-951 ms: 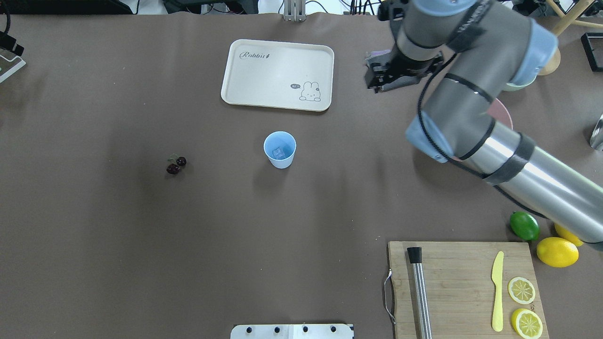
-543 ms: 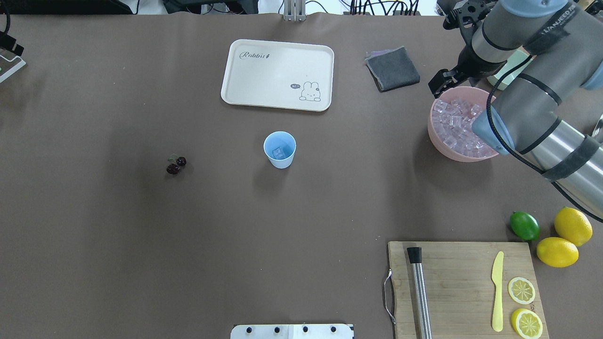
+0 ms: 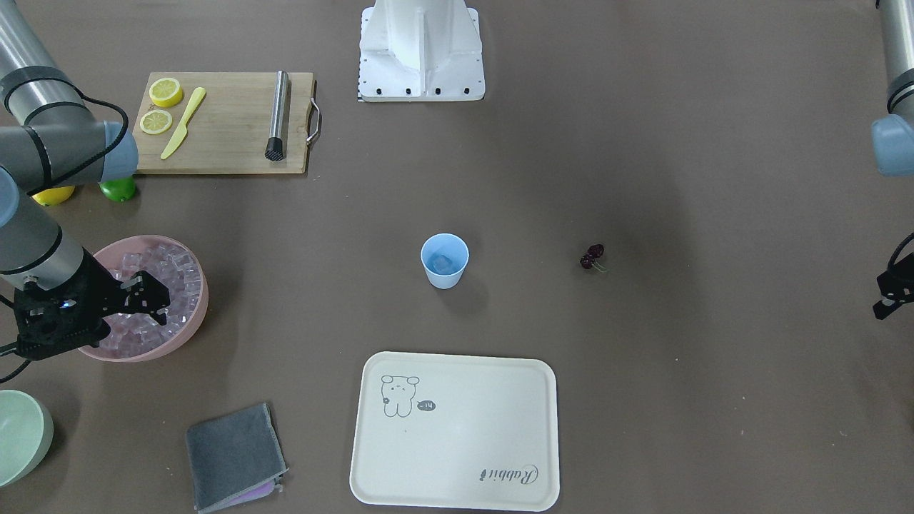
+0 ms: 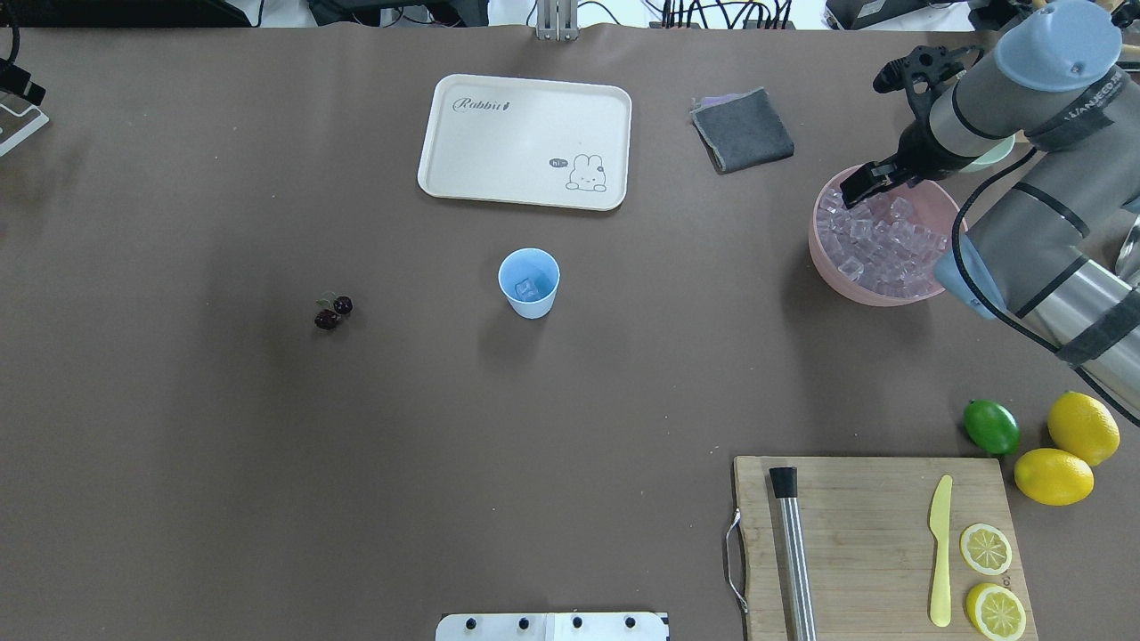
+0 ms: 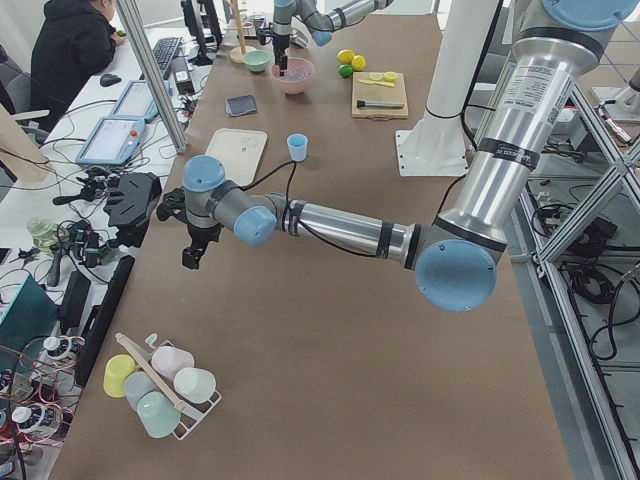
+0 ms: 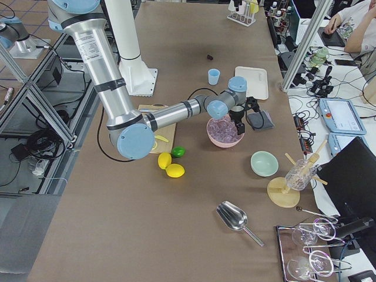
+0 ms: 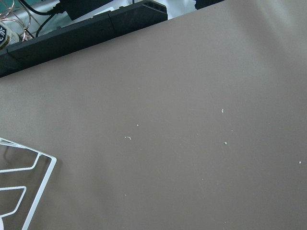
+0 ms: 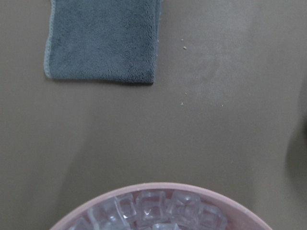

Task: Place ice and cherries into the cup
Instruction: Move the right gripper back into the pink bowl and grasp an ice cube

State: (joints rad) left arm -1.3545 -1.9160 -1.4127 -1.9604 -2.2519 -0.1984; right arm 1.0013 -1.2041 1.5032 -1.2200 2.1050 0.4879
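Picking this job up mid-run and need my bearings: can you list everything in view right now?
cup: one, light blue, table centre, one ice cube inside
ice: many cubes, clear pinkish, in the pink bowl
cherries: one pair, dark red, left of cup
pink bowl: one, far right
tray: one, cream, beyond cup
cloth: one, grey, right of tray
green bowl: one, pale, beyond pink bowl
cutting board: one, wood, near right
steel rod, yellow knife, lemon slices: one, one, two, on board
lemons: two, yellow, beside board
lime: one, green, beside lemons
right gripper: over pink bowl, opening unclear
left gripper: far left, over bare table, opening unclear
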